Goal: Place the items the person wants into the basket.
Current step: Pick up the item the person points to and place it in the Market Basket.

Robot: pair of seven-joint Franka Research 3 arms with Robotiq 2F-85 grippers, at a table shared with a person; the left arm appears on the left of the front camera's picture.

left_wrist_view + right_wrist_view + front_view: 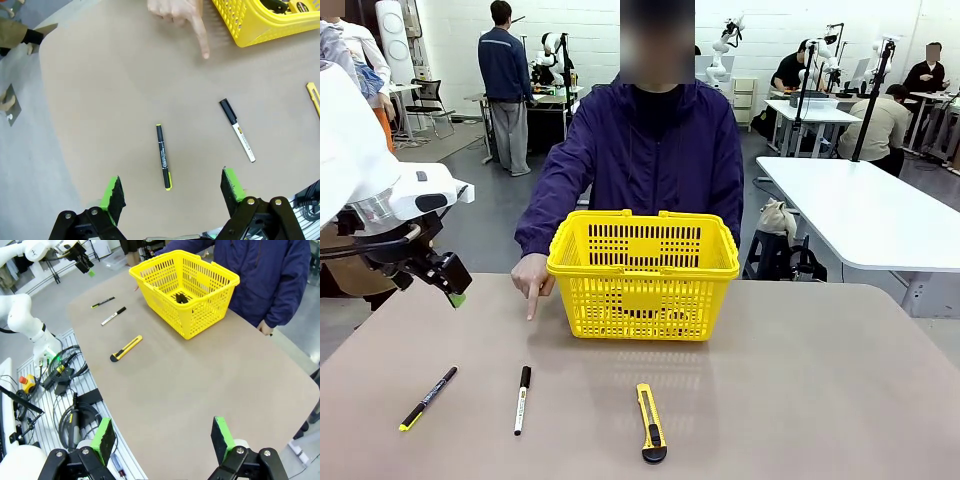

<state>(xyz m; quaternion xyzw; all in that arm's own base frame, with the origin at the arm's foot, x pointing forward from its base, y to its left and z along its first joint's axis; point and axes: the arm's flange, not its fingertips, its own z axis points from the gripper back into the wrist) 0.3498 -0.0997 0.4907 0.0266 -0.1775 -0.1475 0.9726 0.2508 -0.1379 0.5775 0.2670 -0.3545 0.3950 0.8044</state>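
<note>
The yellow basket [642,268] stands mid-table in front of the person [655,150]. A black stapler [180,297] lies inside it, with a yellow-and-black item [302,6] beside it. The person's hand [532,280] points a finger down at the table left of the basket. The white marker with a black cap [522,399] lies nearer me, below that finger. My left gripper [454,284] hovers open above the table's left edge, holding nothing; in the left wrist view the marker [237,130] lies ahead of its fingers. My right gripper [163,439] is open and empty, high over the table's right side.
A black pen with a yellow tip [428,398] lies left of the marker. A yellow utility knife [651,423] rests near the front edge, in line with the basket. Cables and a control box [60,377] sit beside the table on my side.
</note>
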